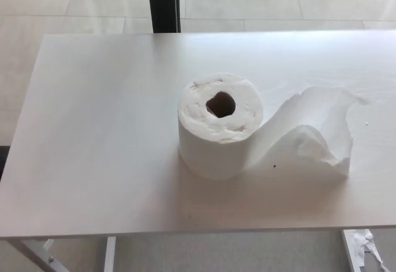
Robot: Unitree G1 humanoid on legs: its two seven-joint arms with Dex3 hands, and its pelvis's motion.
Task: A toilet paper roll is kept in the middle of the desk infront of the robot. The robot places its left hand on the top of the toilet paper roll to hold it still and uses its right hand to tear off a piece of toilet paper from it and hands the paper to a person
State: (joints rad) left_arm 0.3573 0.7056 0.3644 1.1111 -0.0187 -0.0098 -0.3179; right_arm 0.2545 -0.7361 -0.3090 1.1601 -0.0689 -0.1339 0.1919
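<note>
One roll (pixel 220 127) of white toilet paper stands upright near the middle of the bench (pixel 93 130), its open brown core facing up at the camera. The top face of the roll is a little rumpled around the core, with soft dents in the paper. A loose tail (pixel 309 130) runs off the roll's lower right side and lies on the bench to the right, still joined to the roll; it rises in a crumpled fold, its far end ragged and its near edge curling down just beside the bench's front right area. No brand, label or writing can be read on the roll, the tail or the bench. A small dark speck (pixel 275 166) sits on the bench surface just below the tail, near where it leaves the roll. The bench is pale and matte, its front edge running across the lower part of the view, with a white leg (pixel 37 253) showing below at the left. Beyond the far edge lies a light tiled floor (pixel 247 0), and a dark vertical post (pixel 163 3) stands behind the bench, a little left of centre. At the bottom right corner, below the bench, a scrap of white paper (pixel 368 247) lies beside a white frame part. Neither hand of the robot shows in the view, so nothing can be said of the fingers of either one. Nothing touches the roll's top.
</note>
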